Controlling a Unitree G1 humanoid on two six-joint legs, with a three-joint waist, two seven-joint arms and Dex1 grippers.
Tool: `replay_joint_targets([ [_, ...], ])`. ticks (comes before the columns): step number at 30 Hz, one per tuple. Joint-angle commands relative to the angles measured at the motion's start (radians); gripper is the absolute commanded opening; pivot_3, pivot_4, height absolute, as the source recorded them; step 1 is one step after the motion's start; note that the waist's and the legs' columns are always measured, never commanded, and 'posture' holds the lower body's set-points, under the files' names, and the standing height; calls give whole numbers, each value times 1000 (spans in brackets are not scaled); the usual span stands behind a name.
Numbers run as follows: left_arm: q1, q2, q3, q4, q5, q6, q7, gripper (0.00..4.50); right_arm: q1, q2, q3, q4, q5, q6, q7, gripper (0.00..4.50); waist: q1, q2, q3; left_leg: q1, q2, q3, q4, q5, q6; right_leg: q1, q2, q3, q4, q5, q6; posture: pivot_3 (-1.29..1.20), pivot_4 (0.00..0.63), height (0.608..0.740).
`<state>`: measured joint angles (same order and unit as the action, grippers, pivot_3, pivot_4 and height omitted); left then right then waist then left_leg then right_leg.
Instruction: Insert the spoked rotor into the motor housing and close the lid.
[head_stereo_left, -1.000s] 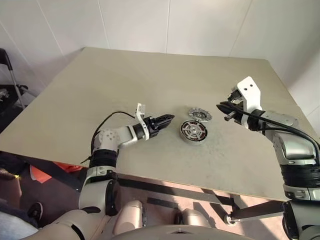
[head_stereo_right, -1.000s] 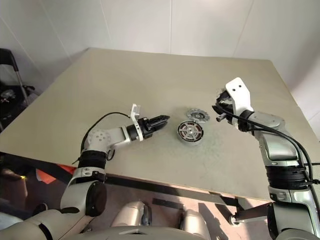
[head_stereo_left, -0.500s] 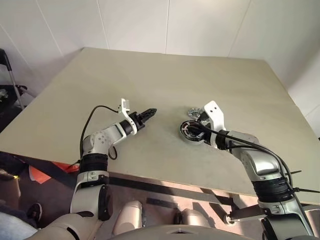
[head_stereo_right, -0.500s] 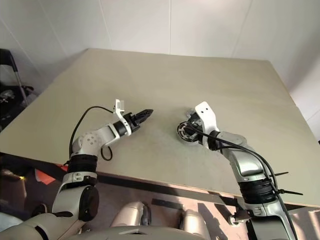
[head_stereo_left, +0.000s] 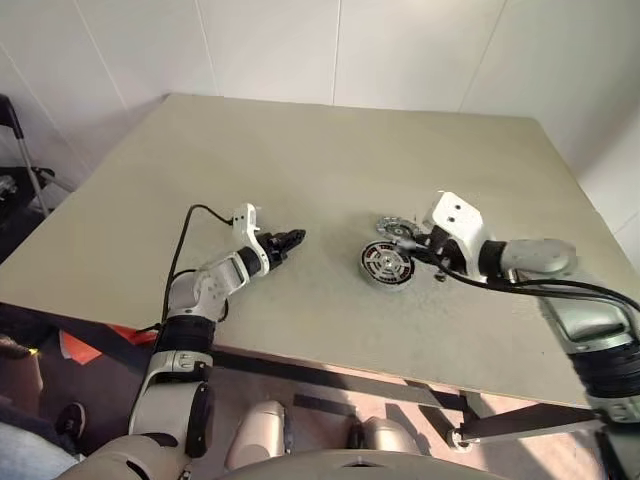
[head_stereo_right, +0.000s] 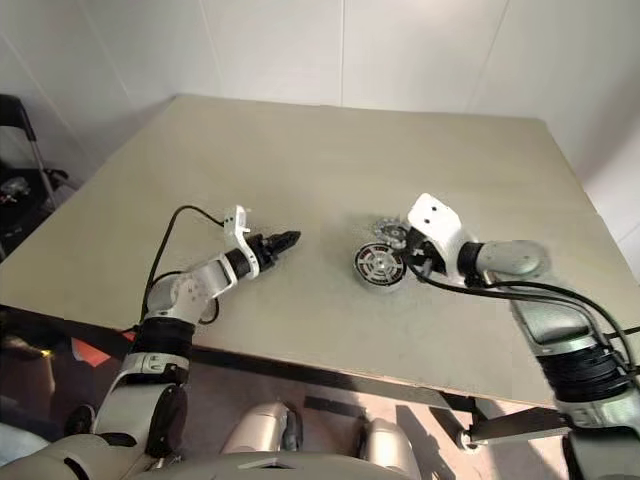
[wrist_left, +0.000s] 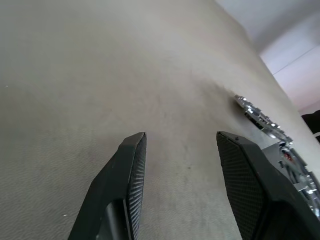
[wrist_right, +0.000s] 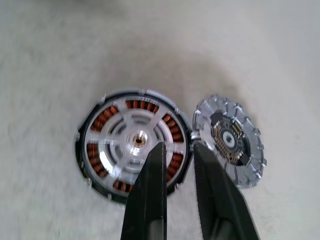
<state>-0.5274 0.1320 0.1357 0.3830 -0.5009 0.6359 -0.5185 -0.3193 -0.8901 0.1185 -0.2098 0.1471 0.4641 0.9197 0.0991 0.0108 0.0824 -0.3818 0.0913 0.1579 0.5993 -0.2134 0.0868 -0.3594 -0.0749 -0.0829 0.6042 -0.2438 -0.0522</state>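
Since the earlier frames the right arm had swung in from well off to the side, and its right gripper (head_stereo_right: 412, 262) now hung just above the parts; the left gripper (head_stereo_left: 292, 239) had drawn away toward the robot's left, off from the assembly. On the beige table (head_stereo_left: 300, 150) the spoked rotor (wrist_right: 136, 140), a silver-hubbed wheel, already sat inside the motor housing (wrist_right: 98, 121), the dark round ring lined with copper-red windings. The lid (wrist_right: 231, 141), a flat grey ribbed metal disc with a dark centre, stood open at a slant, joined to the housing's rim, on the side farther from the robot. The right gripper's fingers (wrist_right: 150, 195) stood slightly apart with nothing between them, their tips over the seam where housing and lid met. The right arm was plainly the nearer one; I judge that the lid lay a short shift to one side of those tips. The left gripper's jaws stood apart, empty, pointing toward the parts from well away.
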Motion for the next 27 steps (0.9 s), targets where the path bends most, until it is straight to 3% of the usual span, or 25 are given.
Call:
replay_joint_targets([
  [1, -9, 8, -16, -12, 25, -52, -24, 2370, -58, -64, 33, 34, -77, -159, 81, 2173, -3, 0, 0, -1, 0, 0, 0, 0, 1, -1, 0, 0, 0, 0, 0, 0, 0, 740],
  [3, -11, 4, -18, -3, 33, -62, -21, 2370, -82, -81, 78, 69, -118, -249, 131, 2815, -5, 0, 0, -2, 0, 0, 1, 0, 1, -2, 0, 0, 1, 0, 0, 0, 0, 740],
  [13, 25, -28, -17, -24, 49, -86, 4, 2370, -164, -60, 226, 193, -229, -505, 314, 2815, -5, 1, 0, -2, 1, 0, 11, -2, 4, 0, 0, 0, 4, 1, -2, 0, 0, 740],
  [20, 59, -37, -21, -63, 46, -78, 22, 2370, -240, 0, 261, 354, -292, -600, 339, 2815, -5, 1, 0, -2, 1, 0, 13, -2, 6, 1, 0, 0, 6, 1, -2, 0, 0, 740],
  [27, 62, -36, -10, -77, 39, -72, 35, 2370, -221, 8, 281, 439, -349, -670, 350, 2815, -5, 0, -1, -1, 1, 0, 14, -2, 7, 2, 0, 0, 6, 1, -2, 0, 0, 740],
])
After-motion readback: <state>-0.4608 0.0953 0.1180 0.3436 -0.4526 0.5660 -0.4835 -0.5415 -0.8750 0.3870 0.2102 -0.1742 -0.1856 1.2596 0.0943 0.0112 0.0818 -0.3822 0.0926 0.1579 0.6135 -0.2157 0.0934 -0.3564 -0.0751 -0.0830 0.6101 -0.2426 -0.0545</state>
